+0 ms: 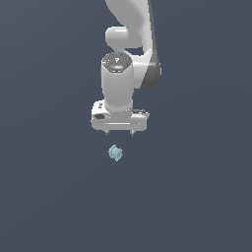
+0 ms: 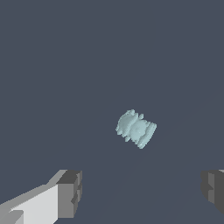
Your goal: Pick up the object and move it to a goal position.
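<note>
The object (image 1: 115, 153) is a tiny pale teal-blue ridged block lying on the dark grey floor. In the exterior view it sits just below my white gripper (image 1: 119, 133), slightly toward that view's left, with a gap between them. The wrist view shows the object (image 2: 136, 128) lying free on the floor. My gripper (image 2: 142, 190) is open, its two dark fingertips (image 2: 70, 192) wide apart with nothing between them. The block lies beyond the fingertips, not between them.
The white arm (image 1: 130, 44) rises behind the gripper to the top of the exterior view. Around the block there is only plain dark grey floor (image 1: 49, 197).
</note>
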